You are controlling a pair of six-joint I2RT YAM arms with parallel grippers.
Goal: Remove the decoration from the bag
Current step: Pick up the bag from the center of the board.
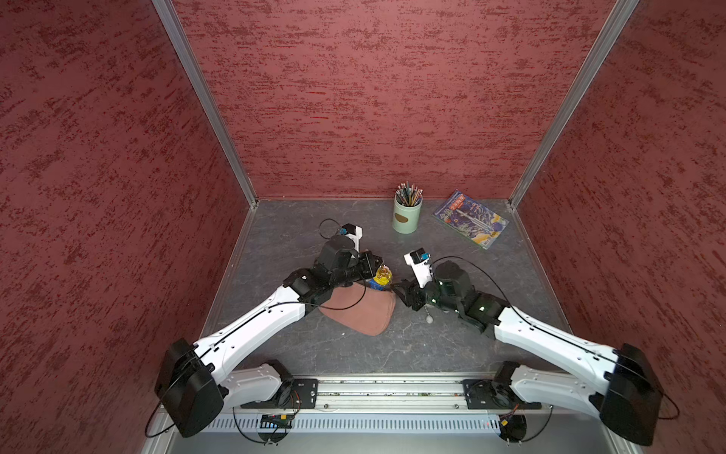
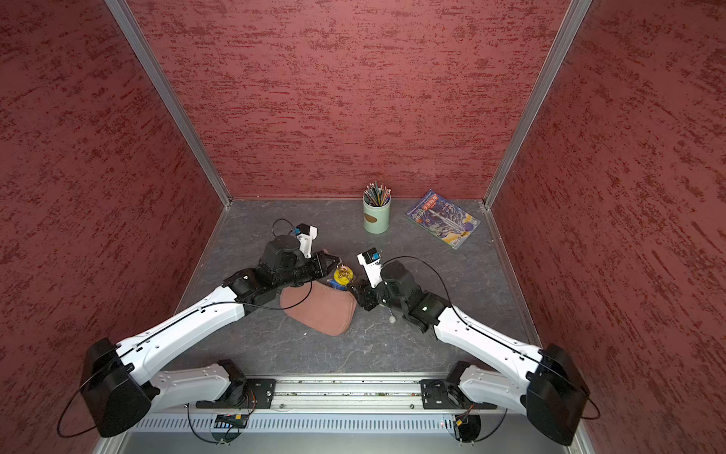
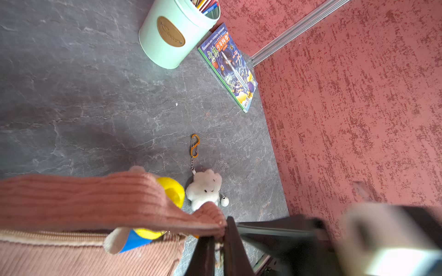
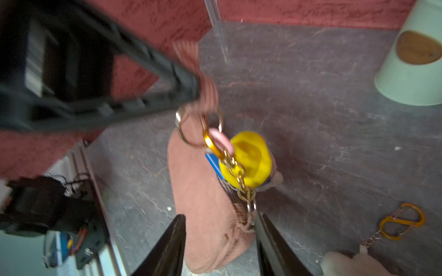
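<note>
Pink bag (image 1: 363,312) held up off grey table (image 1: 432,350) between both grippers, left gripper (image 3: 221,229) clamping tight on bag strap (image 3: 95,196), right gripper (image 4: 220,216) standing apart, jaws straddling the bag's end without gripping, yellow charm (image 4: 251,157) hanging by gold chain (image 4: 241,181) from the bag's ring just ahead of its fingertips, white plush keychain (image 3: 205,188) lying loose beside the right gripper, pencil cup (image 1: 406,218) sitting well beyond.

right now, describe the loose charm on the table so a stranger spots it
Find the pink ribbed crescent bag held up above the grey marbled table. Just past its end lies a white fluffy cloud-shaped plush charm with an orange clip. Unlike the yellow-and-blue charm beside it, it is clipped to nothing.
</note>
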